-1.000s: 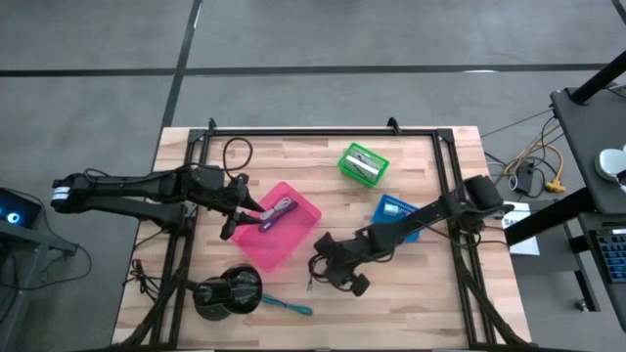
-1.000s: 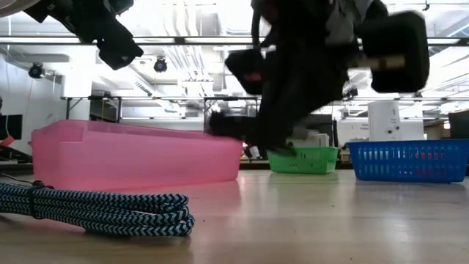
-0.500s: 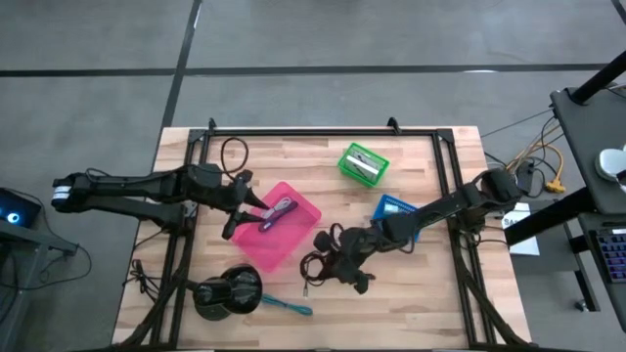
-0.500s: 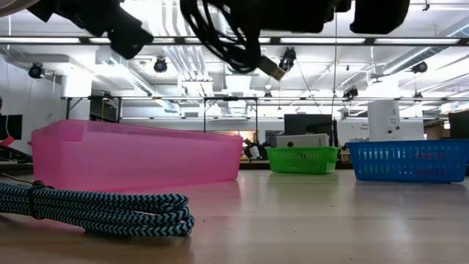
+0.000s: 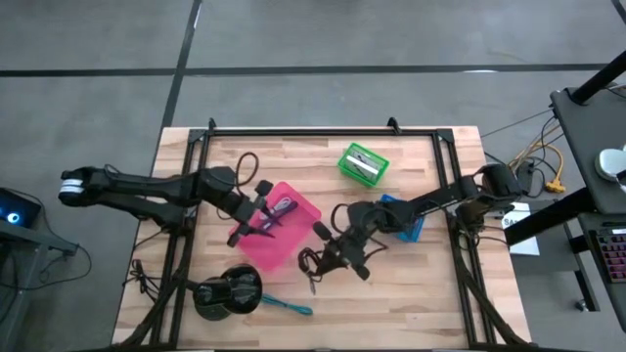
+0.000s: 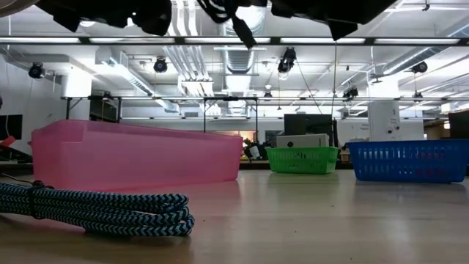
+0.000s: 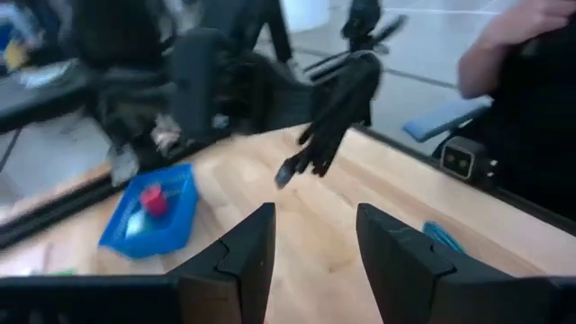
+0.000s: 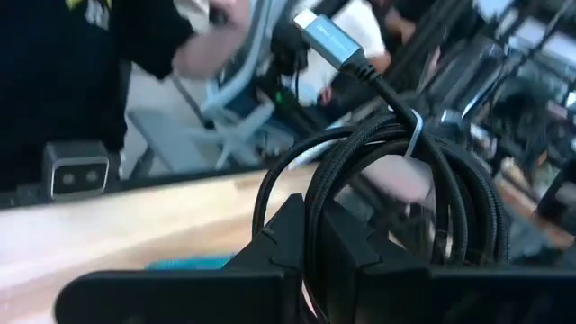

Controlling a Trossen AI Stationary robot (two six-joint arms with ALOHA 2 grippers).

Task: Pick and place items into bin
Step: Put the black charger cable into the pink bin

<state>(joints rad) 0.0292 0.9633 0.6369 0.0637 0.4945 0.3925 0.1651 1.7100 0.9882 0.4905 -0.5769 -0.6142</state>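
My right gripper (image 5: 335, 254) hangs above the table between the pink bin (image 5: 279, 227) and the blue basket (image 5: 403, 217), shut on a coiled black cord (image 5: 315, 264) with a grey plug (image 8: 326, 36). My left gripper (image 5: 261, 216) is open over the pink bin's left part, touching nothing. A purple cord (image 5: 284, 205) lies in the bin. The teal cord (image 5: 290, 306) lies flat near the table's near edge. This braided teal-and-black cord (image 6: 95, 209) lies on the table close to the low camera. The blue basket (image 7: 148, 220) holds a red block (image 7: 155, 200). My right gripper pinches the black cord's bundled loops (image 8: 317, 193) between its two fingers, several strands together. The coil (image 8: 405, 198) is lifted clear of the table. In the high view it hangs beside and below the fingers, with a loose end (image 5: 311, 286) trailing down.
A green basket (image 5: 363, 163) stands toward the far edge. The large black round object (image 5: 227, 291) sits near the near-left corner. Another thin black cord (image 5: 235, 152) lies by the far-left frame. A person (image 7: 531, 81) is at the table's near side.
My right gripper has risen from the table with the black cord, which went from just above the wood to almost out of the low view's top, and has drifted slightly toward the far edge. My left gripper has moved right, farther over the pink bin.
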